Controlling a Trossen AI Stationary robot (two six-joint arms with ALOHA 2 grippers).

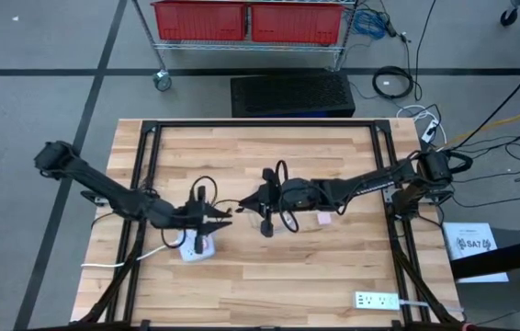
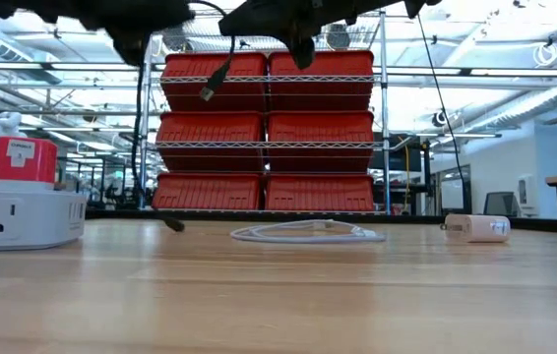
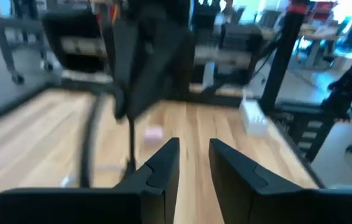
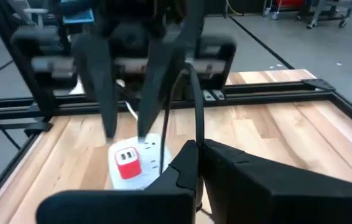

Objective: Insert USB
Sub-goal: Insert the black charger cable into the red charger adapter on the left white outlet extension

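Above mid-bench, the right gripper (image 4: pixel 196 163) pinches a black cable (image 4: pixel 198 109), fingers pressed together on it, its USB plug (image 2: pixel 207 91) dangling in the air. The left gripper (image 3: pixel 193 163), fingers spread and empty, hangs over the white power strip (image 1: pixel 196 246) nearer the front-left of the bench, which carries a red charger (image 4: pixel 127 163). To seat the plug well, the dangling end likely needs steadying and squaring to its port before any push; a swinging plug would miss. The charger's ports can be made out, but the left wrist view is too smeared to judge alignment.
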